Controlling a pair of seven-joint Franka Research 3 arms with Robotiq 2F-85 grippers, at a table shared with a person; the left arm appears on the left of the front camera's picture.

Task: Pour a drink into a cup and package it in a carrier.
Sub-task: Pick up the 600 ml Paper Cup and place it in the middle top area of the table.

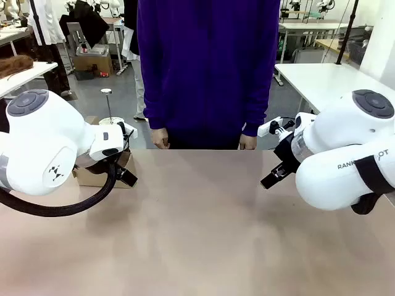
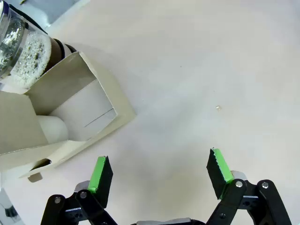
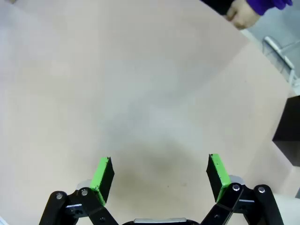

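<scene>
Both arms hover low over the table [image 1: 197, 246]. The left gripper [image 2: 159, 171] is spread wide, with nothing between its green pads and bare tabletop beneath. Just beyond one finger sits the cardboard carrier [image 2: 65, 86], on the robot's left side of the table. Something white and rounded [image 2: 50, 127] is tucked inside it, can't tell what. A glass pot [image 2: 18, 51], bubbly inside, stands right behind the carrier. The right gripper [image 3: 159, 172] gapes empty too, with a black box [image 3: 288, 126] off to its side. The person [image 1: 207, 61] stands at the far edge, hands hanging.
</scene>
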